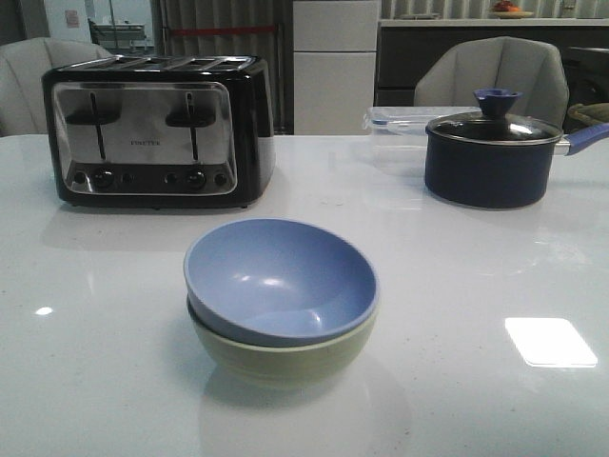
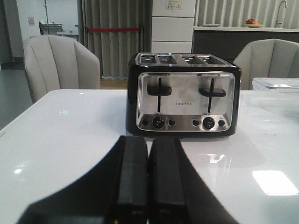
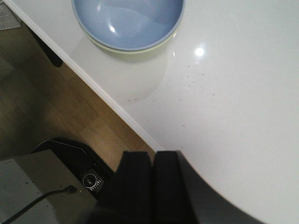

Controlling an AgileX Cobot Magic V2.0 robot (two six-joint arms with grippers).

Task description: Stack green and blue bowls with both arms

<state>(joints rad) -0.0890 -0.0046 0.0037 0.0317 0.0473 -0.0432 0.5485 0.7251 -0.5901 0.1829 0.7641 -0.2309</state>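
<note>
The periwinkle blue bowl (image 1: pixel 282 278) sits nested inside the pale green bowl (image 1: pixel 285 357) at the middle front of the white table (image 1: pixel 476 276). Neither arm shows in the front view. The stack also shows in the right wrist view, the blue bowl (image 3: pixel 127 21) above a thin green rim (image 3: pixel 133 49). My right gripper (image 3: pixel 153 156) is shut and empty, well clear of the bowls, over the table's edge. My left gripper (image 2: pixel 149 142) is shut and empty, well above the table and facing the toaster; the bowls are out of its view.
A black-and-chrome toaster (image 1: pixel 157 129) stands at the back left. A dark navy lidded pot (image 1: pixel 492 152) stands at the back right, a clear plastic container (image 1: pixel 404 124) behind it. The table edge (image 3: pixel 93 88) and wooden floor (image 3: pixel 42 112) show in the right wrist view.
</note>
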